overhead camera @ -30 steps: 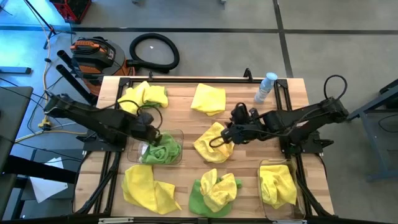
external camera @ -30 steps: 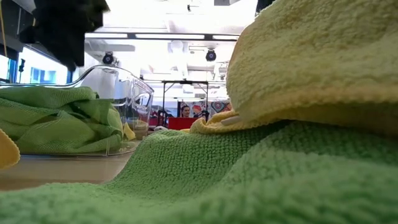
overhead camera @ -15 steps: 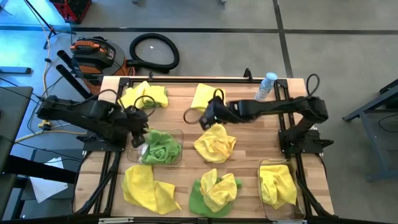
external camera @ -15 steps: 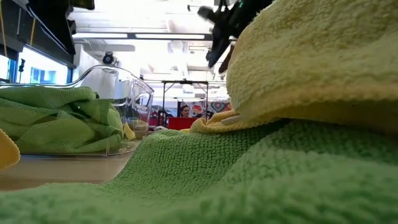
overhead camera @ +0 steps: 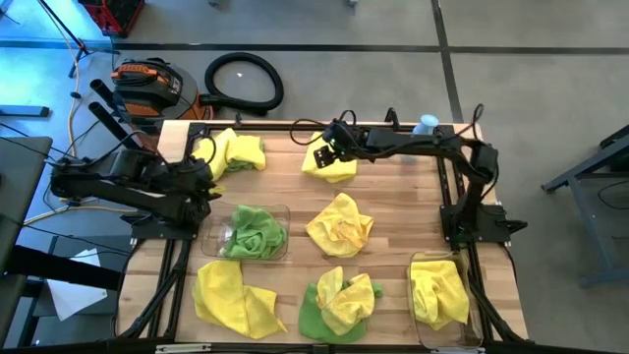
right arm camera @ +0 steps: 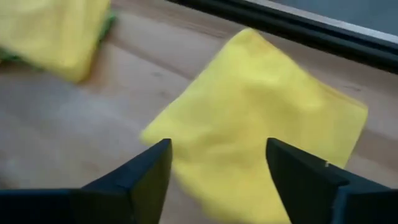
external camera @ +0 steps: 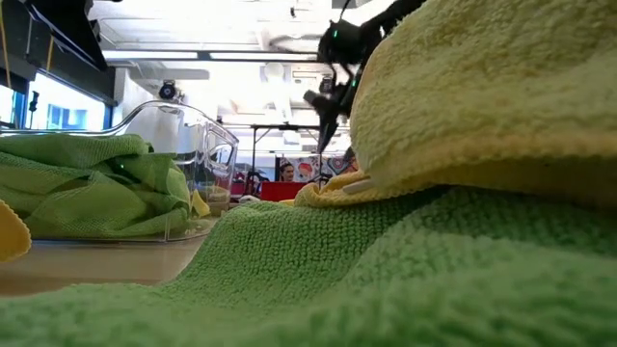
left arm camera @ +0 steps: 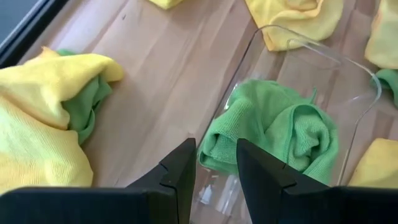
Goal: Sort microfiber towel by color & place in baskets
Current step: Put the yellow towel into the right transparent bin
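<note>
Right gripper: we saw the right gripper (overhead camera: 324, 154) reached out to the table's far side, its fingers spread wide and empty over a flat yellow towel (overhead camera: 330, 157); in its wrist view that towel (right arm camera: 261, 130) lay between and beyond the two fingers (right arm camera: 140, 177).
Left gripper: we found the left gripper (overhead camera: 203, 185) near the table's left edge, just beside the left bin (overhead camera: 285, 211); its fingers (left arm camera: 180, 171) stood parted by a narrow gap, holding nothing.
Open room: we noted bare wood between the far yellow towel and the crumpled yellow towel (overhead camera: 340, 224) at mid-table, and between the left bin and that towel.
Edges: a yellow-and-green bundle (overhead camera: 231, 150) sat at the far left corner; a yellow towel (overhead camera: 234, 297) and a green-and-yellow pile (overhead camera: 339, 300) lay along the near edge.
Left bin: it held green towels (overhead camera: 256, 233); from the left wrist we saw green cloth (left arm camera: 273, 130) bunched inside the clear wall (left arm camera: 367, 93).
Right bin: the bin (overhead camera: 418, 264) at the near right corner held a yellow towel (overhead camera: 439, 292).
Surface: a wooden table (overhead camera: 393, 206) in a black frame, with a bottle (overhead camera: 421, 136) at the far right.
Room: a hose coil (overhead camera: 244, 81) and a vacuum (overhead camera: 145, 87) lay on the grey floor beyond the table.
</note>
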Action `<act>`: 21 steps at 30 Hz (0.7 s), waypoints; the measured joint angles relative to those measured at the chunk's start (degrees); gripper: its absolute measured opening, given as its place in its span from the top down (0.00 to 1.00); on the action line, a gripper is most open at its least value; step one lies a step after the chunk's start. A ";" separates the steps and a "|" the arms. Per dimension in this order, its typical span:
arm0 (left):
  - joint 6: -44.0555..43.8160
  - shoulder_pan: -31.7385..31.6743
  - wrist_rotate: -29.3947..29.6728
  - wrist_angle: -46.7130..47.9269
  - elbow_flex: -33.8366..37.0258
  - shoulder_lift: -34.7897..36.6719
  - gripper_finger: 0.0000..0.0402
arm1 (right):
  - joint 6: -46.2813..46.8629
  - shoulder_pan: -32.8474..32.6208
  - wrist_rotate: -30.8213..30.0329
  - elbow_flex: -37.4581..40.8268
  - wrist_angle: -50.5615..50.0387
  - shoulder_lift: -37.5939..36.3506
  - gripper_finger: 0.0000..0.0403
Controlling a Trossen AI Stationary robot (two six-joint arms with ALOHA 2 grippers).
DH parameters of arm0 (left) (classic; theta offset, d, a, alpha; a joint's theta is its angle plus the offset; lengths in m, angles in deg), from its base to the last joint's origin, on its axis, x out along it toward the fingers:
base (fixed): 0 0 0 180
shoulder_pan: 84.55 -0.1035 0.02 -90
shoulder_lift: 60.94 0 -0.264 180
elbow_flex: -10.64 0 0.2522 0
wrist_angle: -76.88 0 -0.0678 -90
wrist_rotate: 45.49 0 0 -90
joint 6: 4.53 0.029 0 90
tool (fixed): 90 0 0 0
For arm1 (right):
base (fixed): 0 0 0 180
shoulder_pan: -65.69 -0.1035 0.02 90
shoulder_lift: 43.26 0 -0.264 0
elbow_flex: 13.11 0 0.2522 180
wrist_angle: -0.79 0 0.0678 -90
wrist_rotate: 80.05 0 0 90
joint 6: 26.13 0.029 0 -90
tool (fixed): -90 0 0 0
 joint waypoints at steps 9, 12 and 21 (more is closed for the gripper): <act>1.49 -1.50 0.04 -0.28 0.00 2.28 0.74 | -0.76 1.98 5.74 -2.16 -1.60 11.48 0.28; 1.51 -1.61 0.04 -0.30 0.00 2.35 0.74 | 0.17 1.76 7.03 -4.97 -7.27 15.44 0.28; 1.08 -1.59 0.08 -0.33 0.00 2.35 0.74 | -0.29 -0.64 6.41 -10.35 -16.28 22.12 0.37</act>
